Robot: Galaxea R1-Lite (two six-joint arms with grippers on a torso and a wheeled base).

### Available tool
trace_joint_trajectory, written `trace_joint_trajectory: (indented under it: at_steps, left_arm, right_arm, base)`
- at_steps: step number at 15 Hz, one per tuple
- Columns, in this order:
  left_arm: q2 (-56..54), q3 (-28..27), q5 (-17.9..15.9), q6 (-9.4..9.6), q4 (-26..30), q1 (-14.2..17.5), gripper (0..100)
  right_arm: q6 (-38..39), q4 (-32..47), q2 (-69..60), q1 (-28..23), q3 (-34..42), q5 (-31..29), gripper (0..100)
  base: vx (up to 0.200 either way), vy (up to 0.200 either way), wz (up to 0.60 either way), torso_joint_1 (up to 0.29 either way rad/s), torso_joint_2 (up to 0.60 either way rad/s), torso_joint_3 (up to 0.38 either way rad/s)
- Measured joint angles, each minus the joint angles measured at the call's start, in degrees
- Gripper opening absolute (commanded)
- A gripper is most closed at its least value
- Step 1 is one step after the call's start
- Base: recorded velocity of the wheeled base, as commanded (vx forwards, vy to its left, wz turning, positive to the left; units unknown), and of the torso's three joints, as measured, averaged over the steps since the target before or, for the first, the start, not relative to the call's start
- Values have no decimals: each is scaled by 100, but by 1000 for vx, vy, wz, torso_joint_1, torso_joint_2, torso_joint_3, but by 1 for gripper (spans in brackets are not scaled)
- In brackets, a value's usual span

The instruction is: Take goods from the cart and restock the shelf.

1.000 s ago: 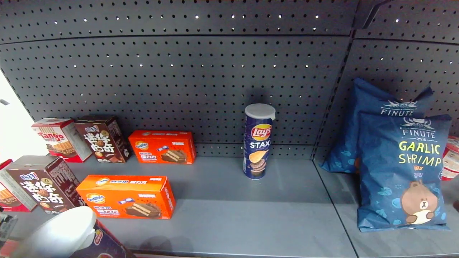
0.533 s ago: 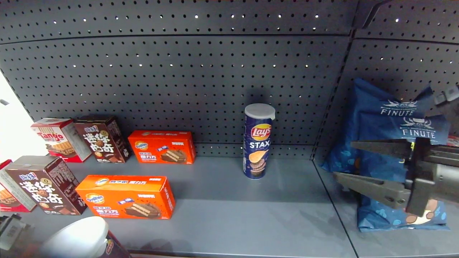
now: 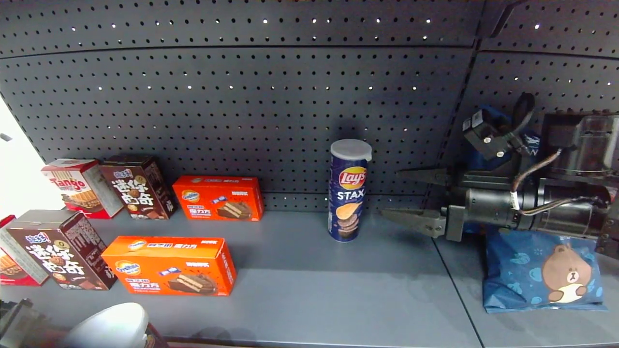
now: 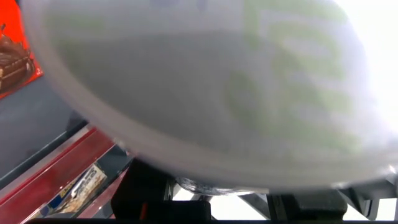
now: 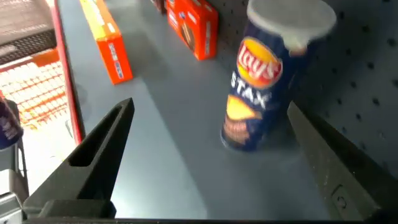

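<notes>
A blue chip can (image 3: 349,191) with a white lid stands upright on the grey shelf (image 3: 314,290) near the pegboard back. My right gripper (image 3: 394,193) hangs open just to its right, fingers pointing at the can and apart from it. In the right wrist view the can (image 5: 267,81) stands ahead of the right gripper (image 5: 210,107), beyond its spread fingertips. A second can's white lid (image 3: 109,328) shows at the bottom left below the shelf edge, held by my left gripper (image 3: 12,314). That lid (image 4: 205,93) sits blurred and very close in the left wrist view.
Two orange boxes (image 3: 218,197) (image 3: 170,265), brown boxes (image 3: 139,186) (image 3: 55,249) and two red-white boxes (image 3: 80,186) fill the shelf's left part. Blue snack bags (image 3: 541,270) lean at the right behind my right arm. Bare shelf lies in front of the standing can.
My right gripper came into view from the right and moved left, still moving toward the standing can and covering the bags. The held can at bottom left sank lower and shifted slightly right.
</notes>
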Motion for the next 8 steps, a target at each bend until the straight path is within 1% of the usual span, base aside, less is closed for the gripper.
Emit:
trace_joint_trajectory:
  at_steps: [4, 8]
  left_arm:
    - [-13, 5, -2, 0, 0, 0, 0]
    - [-48, 83, -4, 2, 5, 2, 0]
  right_arm:
    - [0, -180, 455, -176, -172, 218, 100]
    - [2, -395, 896, -304, -474, 742, 100]
  base:
    - [0, 0, 0, 0, 0, 0]
    - [0, 0, 0, 0, 0, 0]
